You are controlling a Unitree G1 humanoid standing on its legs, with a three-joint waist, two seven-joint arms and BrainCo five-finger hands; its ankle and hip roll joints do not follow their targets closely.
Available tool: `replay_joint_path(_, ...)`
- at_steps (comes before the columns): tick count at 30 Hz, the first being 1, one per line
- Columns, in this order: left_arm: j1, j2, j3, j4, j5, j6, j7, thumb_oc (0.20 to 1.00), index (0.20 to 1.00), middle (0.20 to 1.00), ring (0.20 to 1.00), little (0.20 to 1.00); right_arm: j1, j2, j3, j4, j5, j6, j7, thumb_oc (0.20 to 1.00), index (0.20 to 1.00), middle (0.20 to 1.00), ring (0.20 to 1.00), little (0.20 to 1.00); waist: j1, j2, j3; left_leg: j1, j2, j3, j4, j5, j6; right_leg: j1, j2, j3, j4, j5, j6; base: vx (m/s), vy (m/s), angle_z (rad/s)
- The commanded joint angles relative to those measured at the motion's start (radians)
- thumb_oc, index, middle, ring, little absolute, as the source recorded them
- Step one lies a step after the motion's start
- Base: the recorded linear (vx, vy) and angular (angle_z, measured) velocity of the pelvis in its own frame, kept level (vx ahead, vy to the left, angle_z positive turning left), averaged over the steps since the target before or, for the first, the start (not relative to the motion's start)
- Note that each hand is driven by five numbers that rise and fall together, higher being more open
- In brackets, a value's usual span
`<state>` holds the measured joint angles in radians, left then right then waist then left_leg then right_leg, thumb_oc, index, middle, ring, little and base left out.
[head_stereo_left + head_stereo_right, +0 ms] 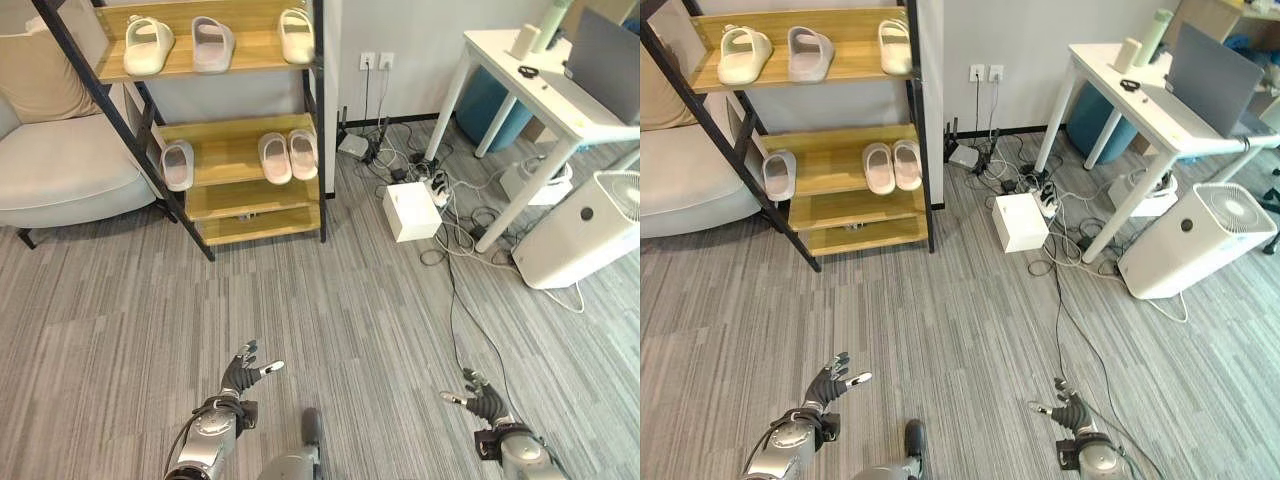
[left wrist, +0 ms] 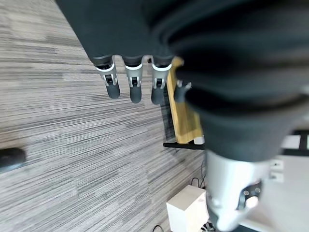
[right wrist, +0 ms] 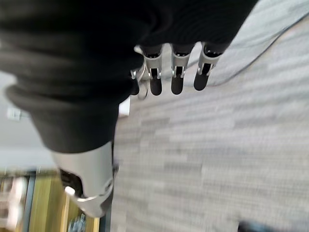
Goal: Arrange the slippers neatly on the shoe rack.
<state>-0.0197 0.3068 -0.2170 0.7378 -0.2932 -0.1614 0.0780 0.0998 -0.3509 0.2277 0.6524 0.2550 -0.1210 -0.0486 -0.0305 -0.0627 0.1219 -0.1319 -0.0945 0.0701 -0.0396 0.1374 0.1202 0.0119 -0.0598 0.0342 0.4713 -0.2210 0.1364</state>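
no readable text, no labels or numbers on anything (surfaces all plain), no signs

Ahead of your left hand (image 1: 240, 376) and well beyond it stands the shoe rack (image 1: 233, 150), with three slippers (image 1: 211, 43) on its top shelf and three more (image 1: 275, 157) on the shelf below. Ahead of your right hand (image 1: 485, 400) stands a table (image 1: 530, 90).

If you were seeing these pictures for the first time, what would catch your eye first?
The wooden shoe rack at the back, with three slippers on its top shelf and three more on the shelf below. To its right, a tangle of cables spreads under a white table. Both hands, left and right, hang open over the carpet.
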Motion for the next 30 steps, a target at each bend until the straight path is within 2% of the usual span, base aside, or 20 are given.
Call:
replay_joint_path(1, -0.018, 0.041, 0.013, -0.069, 0.031, -0.025, 0.000, 1.000, 1.000, 1.000, 1.000, 1.000, -0.062, -0.016, -0.017, -0.037, -0.005, -0.024, 0.005, 1.000, 1.000, 1.000, 1.000, 1.000, 0.026, 0.011, 0.035, 0.036, 0.088, 0.045, 0.083, -0.169, -0.106, -0.041, -0.098, 0.013, -0.098, 0.287, 0.056, 0.34, 0.123, 0.28)
replay_joint_path(2, -0.030, 0.042, 0.013, -0.071, 0.026, -0.028, 0.001, 1.000, 1.000, 1.000, 1.000, 1.000, -0.063, -0.017, -0.019, -0.027, -0.003, -0.021, 0.006, 1.000, 1.000, 1.000, 1.000, 1.000, 0.015, 0.028, 0.043, 0.083, 0.088, 0.031, 0.059, -0.186, -0.109, -0.093, -0.092, -0.028, -0.141, 0.249, 0.036, 0.36, 0.076, 0.26)
replay_joint_path(4, -0.038, 0.044, 0.012, -0.071, 0.022, -0.030, 0.002, 1.000, 1.000, 1.000, 1.000, 1.000, -0.066, -0.021, -0.020, -0.024, 0.002, -0.022, 0.004, 1.000, 1.000, 1.000, 1.000, 1.000, 0.002, 0.037, 0.055, 0.124, 0.092, 0.020, 0.044, -0.203, -0.116, -0.121, -0.092, -0.064, -0.225, 0.211, 0.030, 0.33, -0.010, 0.17)
replay_joint_path(5, -0.046, 0.043, 0.011, -0.070, 0.018, -0.030, 0.004, 1.000, 1.000, 1.000, 1.000, 1.000, -0.069, -0.022, -0.021, -0.019, 0.008, -0.021, 0.002, 1.000, 1.000, 1.000, 1.000, 1.000, -0.008, 0.038, 0.063, 0.147, 0.093, 0.014, 0.036, -0.212, -0.121, -0.146, -0.090, -0.081, -0.280, 0.211, 0.029, 0.31, -0.077, 0.22)
replay_joint_path(6, -0.051, 0.042, 0.009, -0.070, 0.016, -0.030, 0.006, 1.000, 1.000, 1.000, 1.000, 1.000, -0.070, -0.023, -0.021, -0.020, 0.011, -0.020, -0.002, 1.000, 1.000, 1.000, 1.000, 1.000, -0.018, 0.039, 0.073, 0.176, 0.095, 0.006, 0.031, -0.227, -0.127, -0.154, -0.089, -0.094, -0.334, 0.219, 0.032, 0.44, -0.156, 0.23)
replay_joint_path(7, -0.057, 0.038, 0.013, -0.069, 0.016, -0.034, 0.007, 1.000, 1.000, 1.000, 1.000, 1.000, -0.069, -0.023, -0.023, -0.019, 0.010, -0.018, -0.003, 1.000, 1.000, 1.000, 1.000, 1.000, -0.037, 0.038, 0.081, 0.227, 0.104, -0.002, 0.018, -0.248, -0.142, -0.190, -0.090, -0.114, -0.432, 0.261, 0.047, 0.44, -0.169, 0.20)
replay_joint_path(11, -0.060, 0.035, 0.012, -0.064, 0.020, -0.038, 0.002, 1.000, 1.000, 1.000, 1.000, 1.000, -0.058, -0.027, -0.029, -0.029, 0.000, -0.017, -0.002, 1.000, 1.000, 1.000, 1.000, 1.000, -0.061, 0.036, 0.079, 0.291, 0.117, -0.015, 0.014, -0.287, -0.162, -0.213, -0.084, -0.116, -0.471, 0.287, 0.059, 0.31, -0.153, 0.30)
replay_joint_path(12, -0.052, 0.031, 0.013, -0.051, 0.023, -0.041, -0.003, 1.000, 1.000, 1.000, 1.000, 1.000, -0.034, -0.036, -0.032, -0.035, 0.003, -0.025, 0.007, 1.000, 1.000, 1.000, 1.000, 1.000, -0.070, 0.031, 0.059, 0.318, 0.134, -0.023, 0.030, -0.307, -0.177, -0.190, -0.073, -0.096, -0.465, 0.294, 0.039, 0.42, -0.276, 0.53)
replay_joint_path(13, -0.047, 0.028, 0.014, -0.051, 0.018, -0.042, -0.004, 1.000, 1.000, 1.000, 1.000, 1.000, -0.028, -0.042, -0.034, -0.035, 0.006, -0.027, 0.011, 1.000, 1.000, 1.000, 1.000, 1.000, -0.073, 0.035, 0.053, 0.320, 0.151, -0.031, 0.059, -0.294, -0.191, -0.179, -0.060, -0.092, -0.454, 0.288, 0.027, 0.39, -0.288, 0.55)
replay_joint_path(15, -0.039, 0.024, 0.017, -0.059, -0.008, -0.040, -0.008, 1.000, 1.000, 1.000, 1.000, 1.000, -0.016, -0.058, -0.036, -0.039, 0.019, -0.034, 0.013, 1.000, 1.000, 1.000, 1.000, 1.000, -0.072, 0.038, 0.052, 0.273, 0.169, -0.058, 0.196, -0.222, -0.216, -0.149, -0.030, -0.085, -0.437, 0.264, -0.009, 0.23, -0.232, 0.73)
replay_joint_path(18, -0.058, 0.017, 0.011, -0.041, -0.025, -0.038, -0.001, 1.000, 1.000, 1.000, 1.000, 1.000, -0.022, -0.076, -0.038, -0.037, 0.040, -0.038, 0.011, 1.000, 1.000, 1.000, 1.000, 1.000, -0.058, 0.017, 0.070, 0.153, 0.149, -0.111, 0.417, -0.136, -0.227, -0.101, -0.018, -0.075, -0.424, 0.221, -0.053, 0.17, -0.179, 0.02)
replay_joint_path(19, -0.064, 0.014, 0.008, -0.042, -0.030, -0.038, 0.001, 1.000, 1.000, 1.000, 1.000, 1.000, -0.022, -0.079, -0.041, -0.033, 0.043, -0.036, 0.009, 1.000, 1.000, 1.000, 1.000, 1.000, -0.054, 0.007, 0.075, 0.118, 0.153, -0.102, 0.439, -0.141, -0.223, -0.084, -0.024, -0.077, -0.423, 0.207, -0.058, 0.20, -0.087, -0.08)
replay_joint_path(20, -0.066, 0.010, 0.005, -0.045, -0.034, -0.037, 0.000, 1.000, 1.000, 1.000, 1.000, 1.000, -0.019, -0.082, -0.045, -0.028, 0.045, -0.035, 0.007, 1.000, 1.000, 1.000, 1.000, 1.000, -0.049, 0.003, 0.076, 0.089, 0.162, -0.079, 0.420, -0.157, -0.218, -0.064, -0.028, -0.078, -0.426, 0.194, -0.058, 0.34, -0.004, -0.08)
replay_joint_path(21, -0.065, 0.007, -0.006, -0.052, -0.026, -0.035, 0.000, 1.000, 1.000, 1.000, 1.000, 1.000, -0.010, -0.092, -0.060, -0.028, 0.051, -0.034, 0.004, 1.000, 1.000, 1.000, 1.000, 1.000, -0.040, 0.000, 0.071, 0.070, 0.201, -0.029, 0.292, -0.186, -0.212, -0.030, -0.037, -0.083, -0.434, 0.162, -0.051, 0.42, 0.136, 0.03)
replay_joint_path(22, -0.069, 0.004, -0.016, -0.059, -0.022, -0.033, 0.005, 1.000, 1.000, 1.000, 1.000, 1.000, -0.008, -0.100, -0.070, -0.020, 0.055, -0.036, -0.008, 1.000, 1.000, 1.000, 1.000, 1.000, -0.033, 0.020, 0.074, 0.032, 0.265, -0.008, 0.142, -0.095, -0.230, -0.005, -0.036, -0.097, -0.434, 0.136, -0.042, 0.40, 0.190, 0.10)
replay_joint_path(23, -0.076, 0.001, -0.020, -0.057, -0.023, -0.032, 0.009, 1.000, 1.000, 1.000, 1.000, 1.000, -0.012, -0.103, -0.075, -0.013, 0.055, -0.035, -0.019, 1.000, 1.000, 1.000, 1.000, 1.000, -0.028, 0.027, 0.077, 0.011, 0.290, -0.002, 0.084, -0.046, -0.240, 0.011, -0.036, -0.103, -0.435, 0.127, -0.039, 0.21, 0.151, 0.15)
replay_joint_path(24, -0.076, 0.001, -0.020, -0.057, -0.023, -0.032, 0.009, 1.000, 1.000, 1.000, 1.000, 1.000, -0.012, -0.103, -0.075, -0.013, 0.055, -0.035, -0.019, 1.000, 1.000, 1.000, 1.000, 1.000, -0.028, 0.027, 0.077, 0.011, 0.290, -0.002, 0.084, -0.046, -0.240, 0.011, -0.036, -0.103, -0.435, 0.127, -0.039, 0.30, 0.239, -0.03)
replay_joint_path(25, -0.068, 0.002, -0.014, -0.058, -0.031, -0.038, 0.017, 1.000, 1.000, 1.000, 1.000, 1.000, -0.022, -0.098, -0.075, 0.008, 0.049, -0.029, -0.021, 1.000, 1.000, 1.000, 1.000, 1.000, -0.024, 0.044, 0.068, 0.015, 0.310, -0.003, -0.004, -0.022, -0.258, 0.041, -0.043, -0.096, -0.433, 0.108, -0.019, 0.39, 0.344, -0.53)
replay_joint_path(27, -0.045, 0.006, -0.012, -0.074, -0.020, -0.040, 0.009, 1.000, 1.000, 1.000, 1.000, 1.000, -0.013, -0.092, -0.080, 0.003, 0.033, -0.028, -0.010, 1.000, 1.000, 1.000, 1.000, 1.000, -0.022, 0.047, 0.039, 0.036, 0.282, 0.002, -0.004, -0.032, -0.254, 0.069, -0.080, -0.079, -0.453, 0.120, 0.004, 0.39, 0.389, -0.80)
replay_joint_path(30, -0.030, 0.024, -0.002, -0.088, -0.016, -0.035, 0.003, 1.000, 1.000, 1.000, 1.000, 1.000, -0.027, -0.054, -0.063, 0.005, 0.029, -0.020, -0.001, 1.000, 1.000, 1.000, 1.000, 1.000, -0.003, 0.018, 0.019, 0.054, 0.235, 0.036, 0.014, -0.077, -0.224, 0.056, -0.134, -0.046, -0.465, 0.157, 0.040, 0.17, 0.319, -0.74)
